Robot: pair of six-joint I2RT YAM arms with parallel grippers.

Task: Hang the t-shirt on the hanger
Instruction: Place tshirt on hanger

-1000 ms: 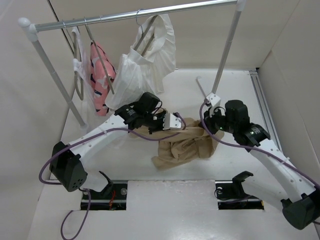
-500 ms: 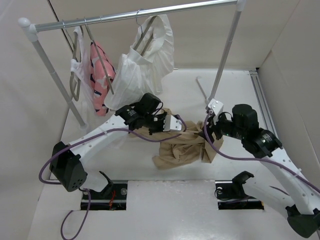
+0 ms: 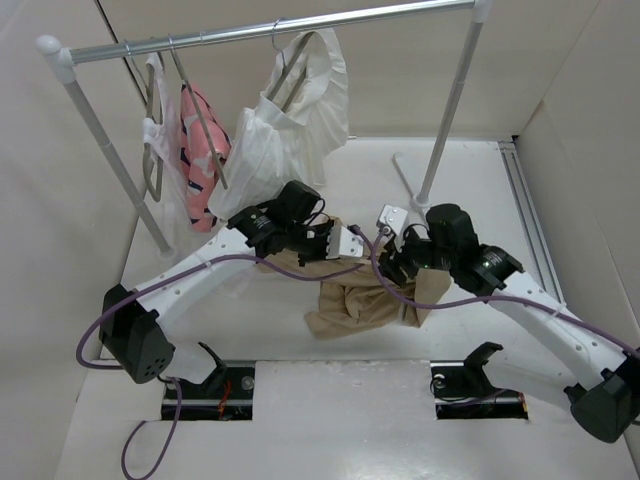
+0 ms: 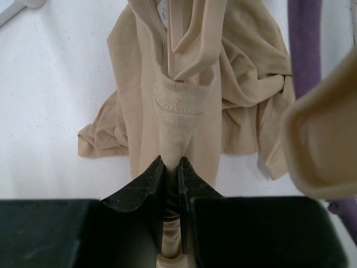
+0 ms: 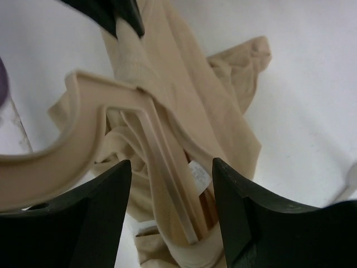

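Note:
The tan t-shirt (image 3: 360, 300) lies bunched on the white table between the two arms. My left gripper (image 3: 345, 243) (image 4: 171, 162) is shut on the ribbed neck band (image 4: 178, 100) of the t-shirt (image 4: 240, 72), lifting it into a stretched fold. The peach-beige hanger (image 5: 72, 151) shows close in the right wrist view, its hook curving left and one arm running down into the neck opening. My right gripper (image 3: 392, 262) (image 5: 170, 167) stands open astride that hanger arm and the white label (image 5: 198, 173) of the t-shirt (image 5: 223, 128). In the left wrist view a piece of the hanger (image 4: 321, 139) shows at the right.
A clothes rack spans the back, with its rail (image 3: 270, 30), left post (image 3: 110, 150) and right post (image 3: 445, 130). A white pleated garment (image 3: 285, 130) and a pink patterned garment (image 3: 205, 150) hang from it, just behind the left arm. Walls close in on both sides.
My right gripper has opened, pulled back briefly to the right, then swung left, close to the left gripper. The left gripper has kept its hold on the neck band.

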